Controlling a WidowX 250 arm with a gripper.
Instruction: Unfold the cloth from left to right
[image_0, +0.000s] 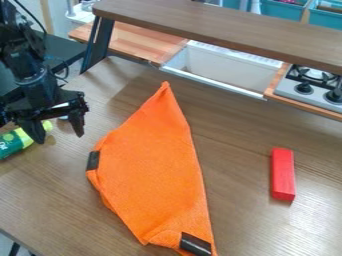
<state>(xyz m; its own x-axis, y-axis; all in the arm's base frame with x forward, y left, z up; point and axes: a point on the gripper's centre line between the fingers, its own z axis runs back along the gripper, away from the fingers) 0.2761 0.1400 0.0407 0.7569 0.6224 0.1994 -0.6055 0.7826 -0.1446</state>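
Note:
My gripper (60, 134) hangs at the left of the table, its two fingers spread with a gap between them, and it holds nothing. To its right lies the orange cloth (155, 167), apart from the gripper. The cloth is a long, folded shape that narrows to a point at the top and runs down to the lower middle of the view. One black patch (93, 160) is on its left edge, and another black patch (195, 244) is at its bottom corner.
A red block (283, 174) lies right of the cloth. A green bottle (19, 140) lies at the left, behind or under the gripper. Beyond the table (53, 200) stand a raised shelf (220, 26), a white sink (220, 69) and a stove (312, 90).

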